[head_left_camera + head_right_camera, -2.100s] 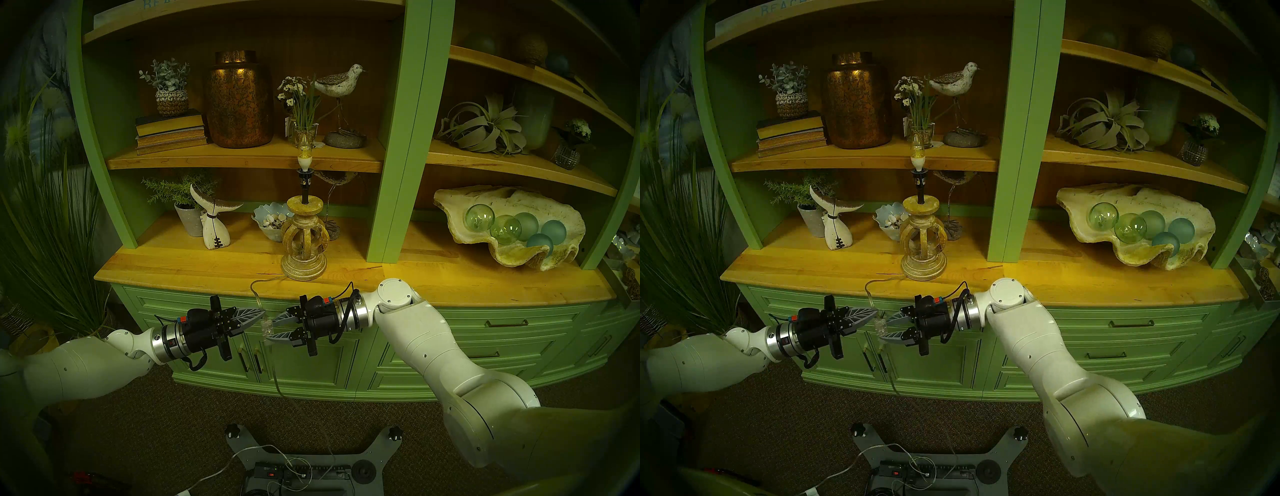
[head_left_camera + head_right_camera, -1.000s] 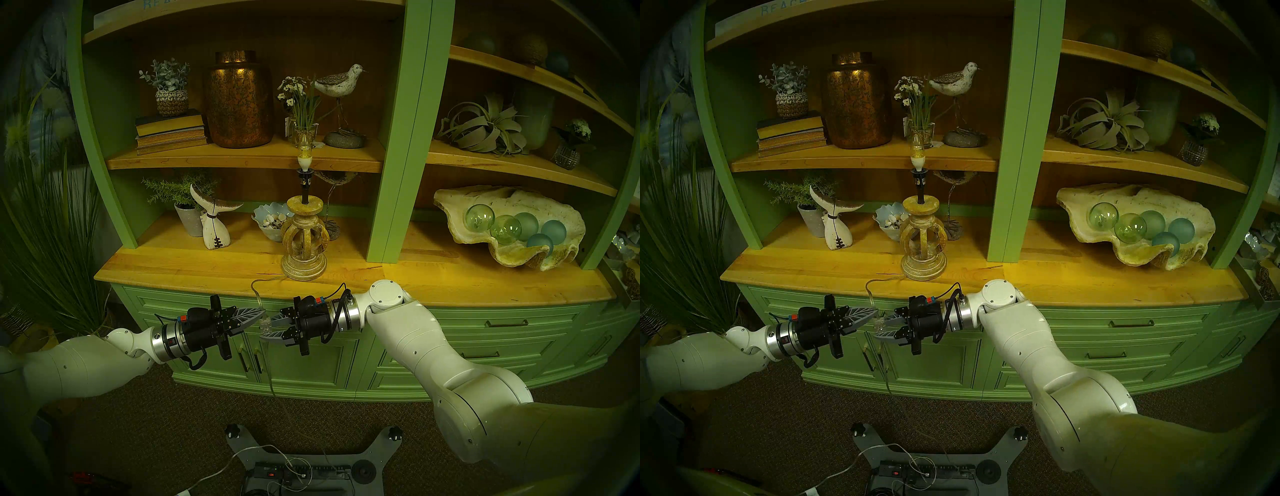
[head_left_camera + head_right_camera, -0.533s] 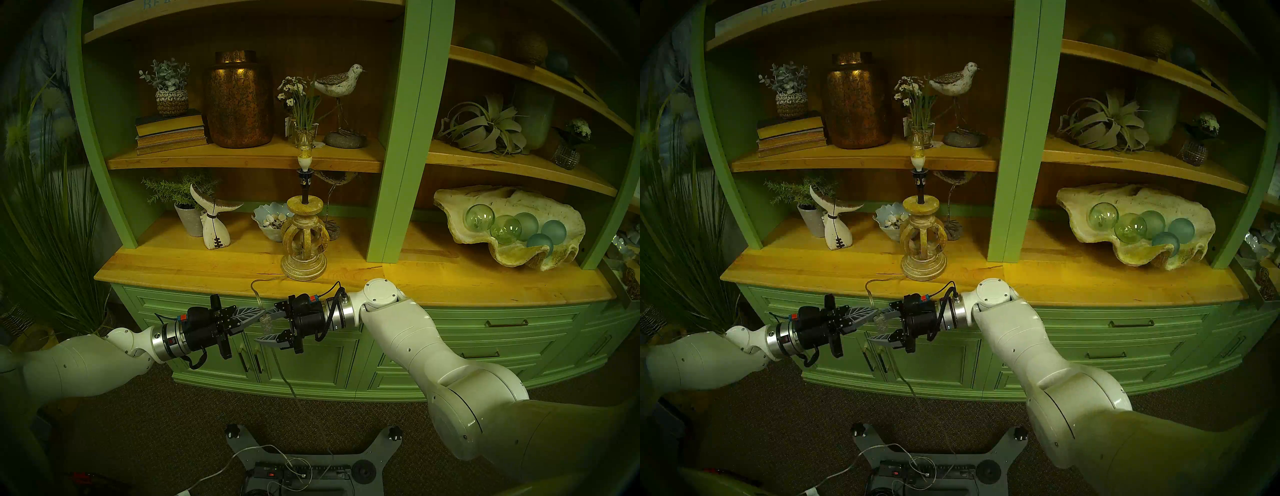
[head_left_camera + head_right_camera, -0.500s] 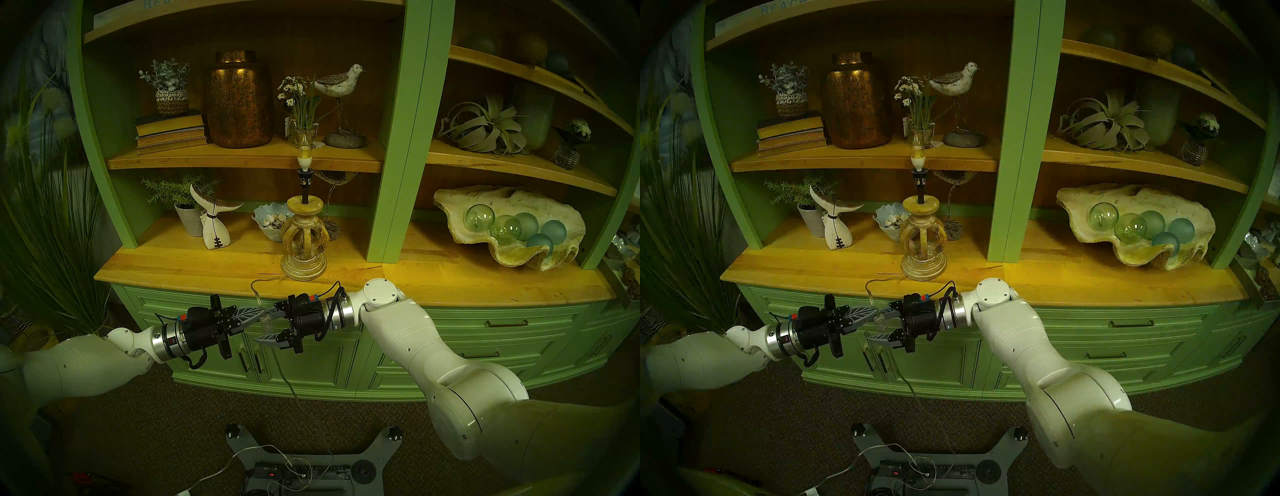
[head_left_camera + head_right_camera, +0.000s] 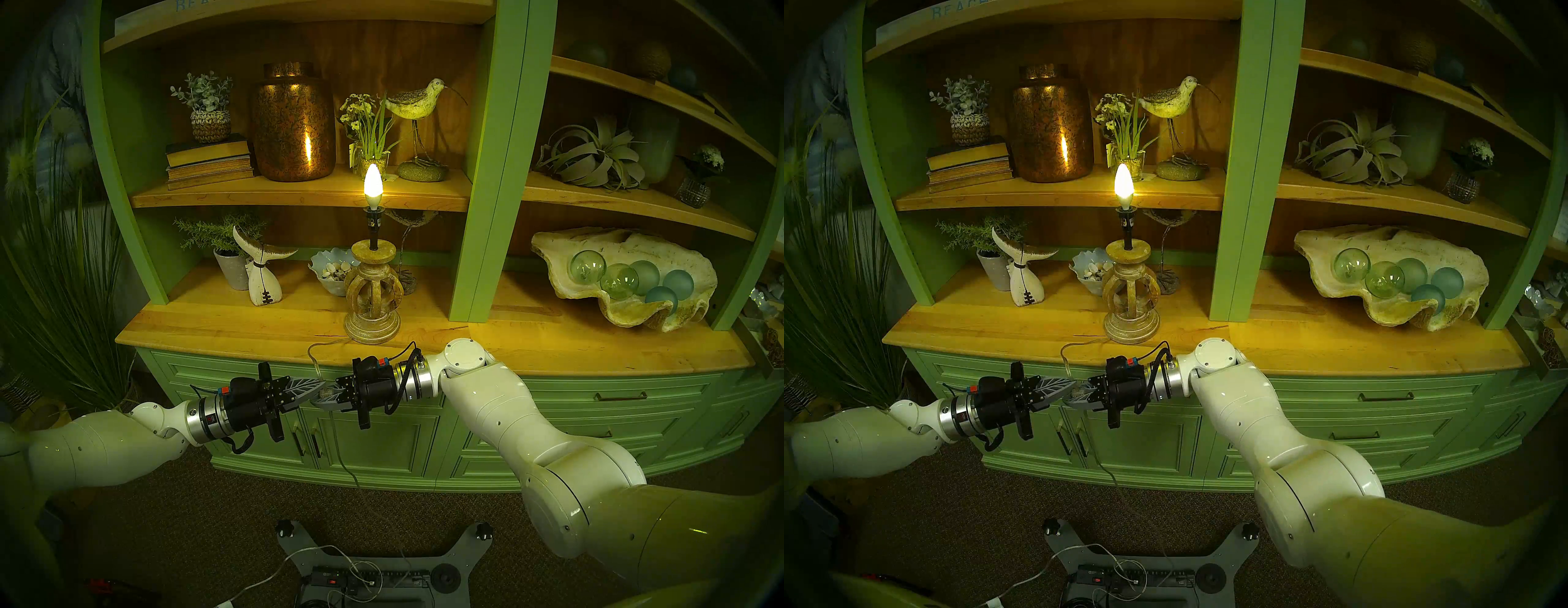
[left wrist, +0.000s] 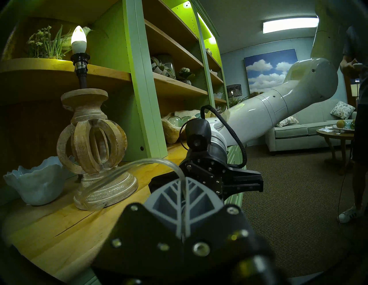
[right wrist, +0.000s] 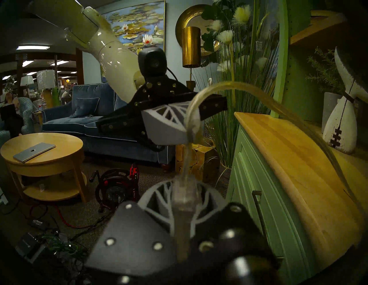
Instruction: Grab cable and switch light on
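The candle-shaped light [image 5: 373,185] glows bright on its black stem atop the carved tan lamp base [image 5: 373,293]; it also shows lit in the left wrist view [image 6: 78,37]. The clear cable [image 5: 313,354] loops off the counter edge and hangs down to the floor. My left gripper [image 5: 322,385] is shut on the cable [image 6: 139,162] just above the inline switch. My right gripper [image 5: 320,399] faces it, shut on the clear switch [image 7: 184,197], which is mostly hidden between the fingers [image 5: 1081,392].
The lamp stands on the wooden counter [image 5: 212,331] above green cabinet doors [image 5: 382,441]. A whale-tail figure [image 5: 263,276] and a shell bowl [image 5: 333,271] sit behind it. A copper jar [image 5: 292,127] is on the shelf above. A black power strip [image 5: 369,579] and a white cable [image 5: 271,573] lie on the floor.
My right gripper, open around the switch half a second ago, has shut on it. The bulb has gone from dark to lit. The left gripper has not moved.
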Motion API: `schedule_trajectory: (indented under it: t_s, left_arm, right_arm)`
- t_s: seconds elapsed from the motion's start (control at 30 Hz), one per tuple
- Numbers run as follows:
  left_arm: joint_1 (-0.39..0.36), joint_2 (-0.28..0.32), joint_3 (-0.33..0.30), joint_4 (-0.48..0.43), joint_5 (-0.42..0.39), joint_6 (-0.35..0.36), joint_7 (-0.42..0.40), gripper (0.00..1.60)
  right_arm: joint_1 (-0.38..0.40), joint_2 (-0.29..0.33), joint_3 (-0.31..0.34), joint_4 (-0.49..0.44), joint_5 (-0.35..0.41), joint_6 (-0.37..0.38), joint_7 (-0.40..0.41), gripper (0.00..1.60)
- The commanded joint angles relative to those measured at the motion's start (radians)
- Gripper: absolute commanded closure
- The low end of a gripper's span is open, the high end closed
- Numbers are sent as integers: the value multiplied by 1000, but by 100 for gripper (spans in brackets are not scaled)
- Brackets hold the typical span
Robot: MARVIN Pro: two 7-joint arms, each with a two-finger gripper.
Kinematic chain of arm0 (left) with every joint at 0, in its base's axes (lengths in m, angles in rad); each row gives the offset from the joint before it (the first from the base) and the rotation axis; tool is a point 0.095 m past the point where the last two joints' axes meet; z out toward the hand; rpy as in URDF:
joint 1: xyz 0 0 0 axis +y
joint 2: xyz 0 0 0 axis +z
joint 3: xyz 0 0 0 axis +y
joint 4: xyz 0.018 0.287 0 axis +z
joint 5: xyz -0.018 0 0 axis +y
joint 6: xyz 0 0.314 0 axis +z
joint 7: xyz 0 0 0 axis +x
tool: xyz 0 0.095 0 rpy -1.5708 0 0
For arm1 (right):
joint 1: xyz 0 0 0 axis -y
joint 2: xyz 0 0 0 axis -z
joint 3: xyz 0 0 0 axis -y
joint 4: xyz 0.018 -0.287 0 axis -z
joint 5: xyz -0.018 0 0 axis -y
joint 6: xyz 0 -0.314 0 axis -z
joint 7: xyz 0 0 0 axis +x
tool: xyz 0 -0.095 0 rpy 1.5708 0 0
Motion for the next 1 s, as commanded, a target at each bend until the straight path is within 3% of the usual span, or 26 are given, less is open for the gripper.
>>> schedule_trajectory:
  t_s: [0.0, 0.33, 0.67, 0.97]
  left_arm:
    - [-38, 1, -10, -6, -16, -8, -96, 160]
    - [-41, 0, -7, -2, -23, -8, -111, 160]
    - [-40, 2, -6, -8, -13, -8, -88, 160]
    - [-40, 3, -4, -10, -9, -8, -75, 160]
  right_arm:
    - [48, -17, 12, 17, 11, 1, -2, 0]
    - [75, 45, 49, 78, 19, -13, -4, 0]
    - [86, 168, 152, 57, 79, -38, 30, 0]
    - [-20, 261, 229, -9, 143, -61, 30, 0]
